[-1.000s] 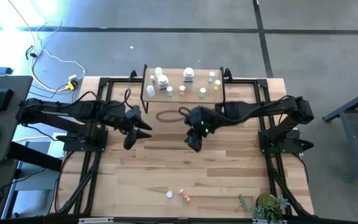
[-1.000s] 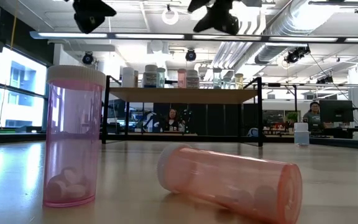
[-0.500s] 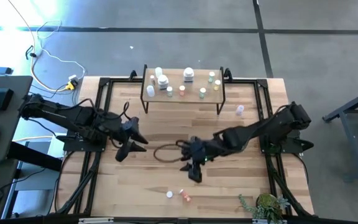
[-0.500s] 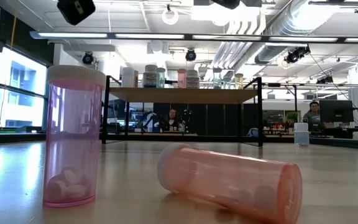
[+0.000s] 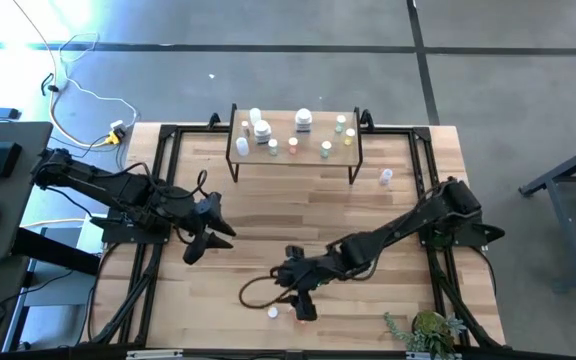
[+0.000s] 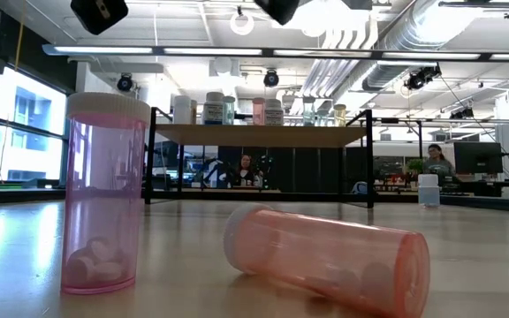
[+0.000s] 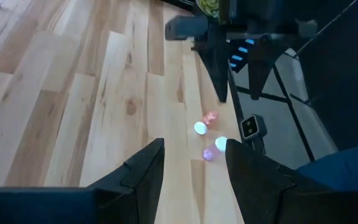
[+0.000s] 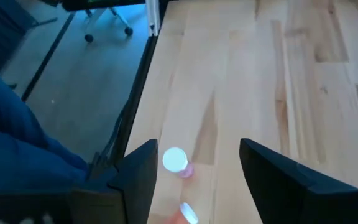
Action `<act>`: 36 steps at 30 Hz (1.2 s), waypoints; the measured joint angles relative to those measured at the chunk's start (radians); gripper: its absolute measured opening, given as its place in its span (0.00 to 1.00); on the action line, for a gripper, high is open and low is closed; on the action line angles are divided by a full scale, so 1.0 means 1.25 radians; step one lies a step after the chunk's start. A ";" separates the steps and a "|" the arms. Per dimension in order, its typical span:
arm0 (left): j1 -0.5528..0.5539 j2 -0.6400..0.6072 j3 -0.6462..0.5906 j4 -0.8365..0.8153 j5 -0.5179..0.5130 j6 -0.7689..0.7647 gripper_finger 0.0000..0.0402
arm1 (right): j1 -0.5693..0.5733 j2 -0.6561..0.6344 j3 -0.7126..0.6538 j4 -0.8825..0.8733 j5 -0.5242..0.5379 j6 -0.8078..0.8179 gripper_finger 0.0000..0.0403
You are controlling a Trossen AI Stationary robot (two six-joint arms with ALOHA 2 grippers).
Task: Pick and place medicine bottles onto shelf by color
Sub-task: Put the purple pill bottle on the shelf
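Two pink bottles with white caps sit near the table's near edge: one upright point(image 6: 104, 194) point(image 5: 273, 312), one lying on its side point(image 6: 325, 256) point(image 5: 298, 317). My right gripper point(image 5: 301, 304) point(image 8: 197, 149) hangs open above them; the upright bottle's cap point(image 8: 175, 159) shows between its fingers. My left gripper point(image 5: 204, 240) point(image 7: 194, 149) is open above the table's left middle and touches nothing. The shelf point(image 5: 293, 158) stands at the far edge and carries several bottles, white, green and yellowish. One small pale bottle point(image 5: 386, 177) stands on the table to the shelf's right.
A small potted plant point(image 5: 426, 330) sits at the near right corner. Black frame rails point(image 5: 158, 200) run along the table's left and right sides. A dark cable loop point(image 5: 258, 290) hangs from the right arm over the wood. People sit in the room beyond the far edge.
My right gripper has travelled from just in front of the shelf toward the near edge and now hangs over the two pink bottles. My left gripper has drifted a little toward the near-left. No bottle has moved.
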 joint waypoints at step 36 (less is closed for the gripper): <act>-0.001 0.001 0.000 -0.013 -0.036 -0.022 0.40 | 0.028 0.217 0.000 0.207 -0.066 -0.212 0.54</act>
